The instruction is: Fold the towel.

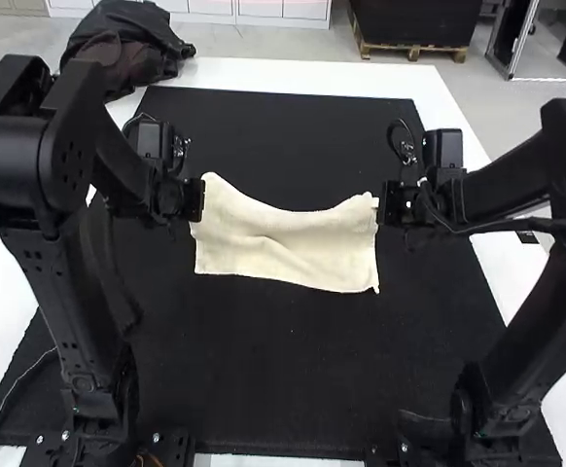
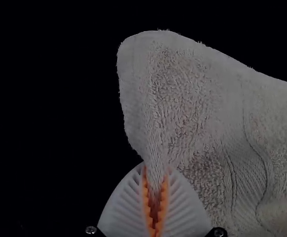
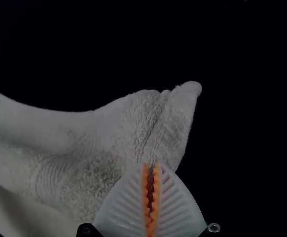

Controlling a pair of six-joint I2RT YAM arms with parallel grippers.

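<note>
Cream cloth first, at the left: pinches the towel [image 1: 288, 243] near its far corner with the left gripper [image 2: 156, 170], closed tight on a small bunch. Lets the corner poke out past the grip. Next, going right, dips along the far edge and wrinkles a bit in the middle, stretched wide over the black mat [image 1: 264, 370]. At the right end, goes up into a little peak, with the right gripper [image 3: 152, 165] clenched on the cloth there too. Looks ready for a fold, with both ends caught. Needs to bring one long edge over the other, then let go. Can't tell about any fold already made.
</note>
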